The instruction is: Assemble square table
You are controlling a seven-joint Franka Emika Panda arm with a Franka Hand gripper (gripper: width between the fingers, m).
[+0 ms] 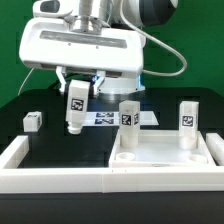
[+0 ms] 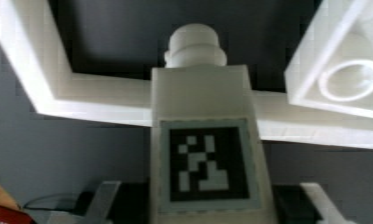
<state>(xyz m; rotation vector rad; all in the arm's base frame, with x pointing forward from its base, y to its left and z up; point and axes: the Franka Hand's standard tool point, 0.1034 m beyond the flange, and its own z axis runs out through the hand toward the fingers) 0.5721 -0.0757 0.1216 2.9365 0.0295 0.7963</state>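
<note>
My gripper (image 1: 77, 92) is shut on a white table leg (image 1: 75, 108) that hangs upright above the dark table, its tag facing outward. In the wrist view the held leg (image 2: 204, 120) fills the middle, its screw tip (image 2: 197, 45) pointing away from my gripper (image 2: 209, 205). The square tabletop (image 1: 165, 158) lies at the exterior view's lower right, with two legs (image 1: 128, 116) (image 1: 187, 117) standing upright in its far corners. One corner of the tabletop (image 2: 348, 85) shows beside the held leg in the wrist view. Another leg (image 1: 33, 120) lies loose at the exterior view's left.
A low white border wall (image 1: 55, 178) runs along the front and up the exterior view's left side; its corner (image 2: 67, 85) shows in the wrist view. The marker board (image 1: 105, 119) lies flat behind the held leg.
</note>
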